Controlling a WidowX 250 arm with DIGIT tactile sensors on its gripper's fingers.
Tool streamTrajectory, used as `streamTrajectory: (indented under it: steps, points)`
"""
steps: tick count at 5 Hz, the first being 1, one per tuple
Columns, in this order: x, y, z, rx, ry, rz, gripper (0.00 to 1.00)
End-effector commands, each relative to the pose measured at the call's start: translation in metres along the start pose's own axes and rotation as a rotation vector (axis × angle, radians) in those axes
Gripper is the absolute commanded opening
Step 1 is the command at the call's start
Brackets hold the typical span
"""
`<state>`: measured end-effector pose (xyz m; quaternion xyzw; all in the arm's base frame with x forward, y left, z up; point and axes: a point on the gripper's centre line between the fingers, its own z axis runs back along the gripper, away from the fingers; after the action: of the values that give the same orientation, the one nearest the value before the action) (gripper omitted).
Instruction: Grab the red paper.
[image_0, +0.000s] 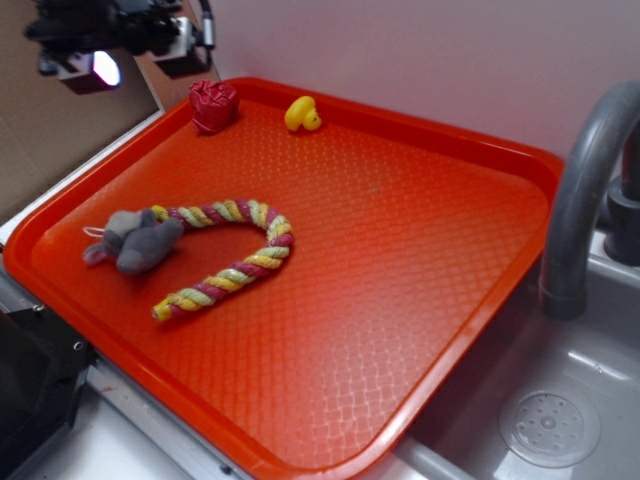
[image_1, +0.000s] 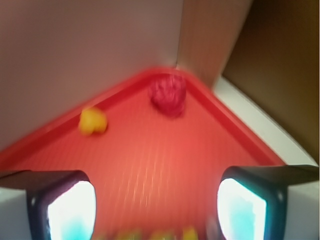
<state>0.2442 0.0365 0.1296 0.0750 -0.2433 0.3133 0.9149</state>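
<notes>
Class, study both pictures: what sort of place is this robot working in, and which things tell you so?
Probably a toy kitchen or mock sink counter: a curved grey faucet rises over a grey basin with a round drain, and a large orange-red textured tray beside it holds small toys.

- An orange-red textured tray (image_0: 400, 250) is set beside a grey sink (image_0: 560, 400).
- A yellow duck toy (image_0: 302, 114) is seen near the tray's far rim.
- A red-and-yellow twisted rope toy (image_0: 232, 255) is curved on the tray's left half, a grey plush toy (image_0: 135, 240) touching its end.
- A grey faucet (image_0: 585, 190) is arched beside the tray's right edge.
</notes>
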Motion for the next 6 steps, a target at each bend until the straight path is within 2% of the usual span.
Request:
streamTrajectory:
  steps: [1, 2, 3, 4, 5, 6]
  points:
    - [0.068, 0.009, -0.05, 0.07, -0.098, 0.121, 1.0]
    - [0.083, 0.013, -0.076, 0.12, -0.076, 0.195, 1.0]
    - [0.092, 0.014, -0.093, 0.171, -0.079, 0.221, 1.0]
    - [0.093, 0.019, -0.109, 0.231, -0.054, 0.212, 1.0]
    - [0.084, 0.018, -0.119, 0.251, -0.01, 0.19, 1.0]
    - [0.081, 0.018, -0.124, 0.264, -0.002, 0.173, 1.0]
